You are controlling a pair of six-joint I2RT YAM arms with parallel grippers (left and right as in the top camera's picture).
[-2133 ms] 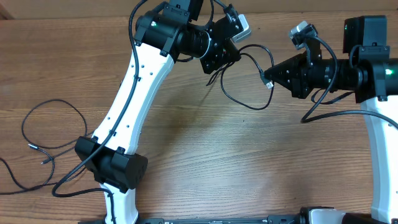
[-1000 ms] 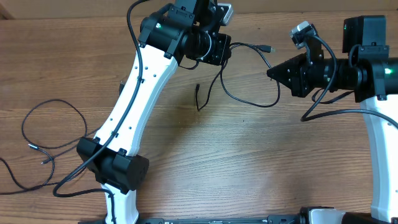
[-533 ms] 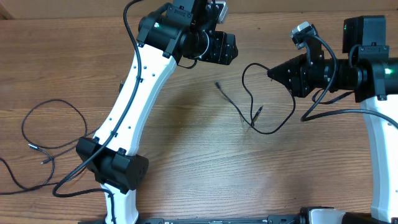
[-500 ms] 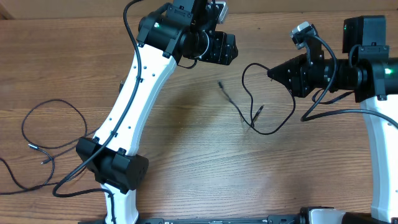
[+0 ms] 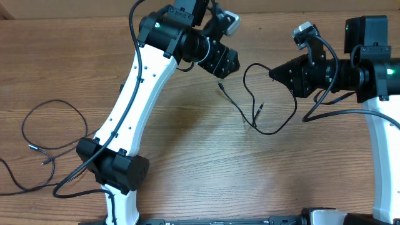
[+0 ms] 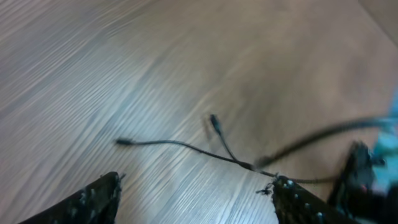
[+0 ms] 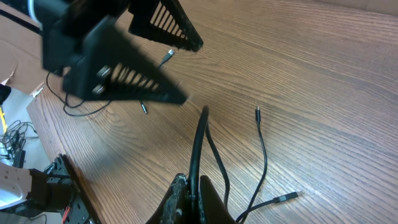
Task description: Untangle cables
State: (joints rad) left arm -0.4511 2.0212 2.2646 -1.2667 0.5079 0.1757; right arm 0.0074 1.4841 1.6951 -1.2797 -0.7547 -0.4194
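Note:
One thin black cable [image 5: 247, 109] hangs from my right gripper [image 5: 272, 73], loops down onto the table and ends in small plugs near the middle. In the right wrist view the right gripper [image 7: 193, 185] is shut on this cable [image 7: 199, 146], and further strands with plugs [image 7: 263, 155] lie on the wood ahead. My left gripper [image 5: 226, 61] hovers above and left of the cable's free end, apart from it. Its fingers [image 6: 93, 199] stand wide open with nothing between them, and the cable [image 6: 186, 146] lies on the table beyond. More cables [image 5: 53, 128] lie loosely looped at the far left.
The wooden table [image 5: 200, 169] fills the view. The left arm's white link [image 5: 134, 94] crosses the table's left half diagonally. Thick black cords run along both arms. The left gripper [image 7: 124, 68] looms at the top left of the right wrist view.
My left gripper opened and let go of the cable, whose free end dropped onto the table. The left gripper then turned slightly down and right. The right gripper stayed shut in place.

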